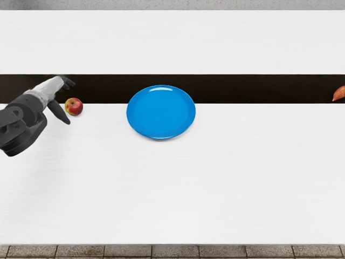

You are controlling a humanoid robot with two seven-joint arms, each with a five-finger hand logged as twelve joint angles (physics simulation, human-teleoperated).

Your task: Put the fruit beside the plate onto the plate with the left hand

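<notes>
Left arm (pixel 19 127): rounded dark grey housings, pale grey forearm. Left hand (pixel 57 95): fitted with slim black fingers (pixel 59 112).

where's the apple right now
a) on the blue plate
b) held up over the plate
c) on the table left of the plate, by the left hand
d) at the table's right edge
c: the apple sits on the table to the left of the blue plate, which has nothing on it, and right beside the open left hand.
</notes>
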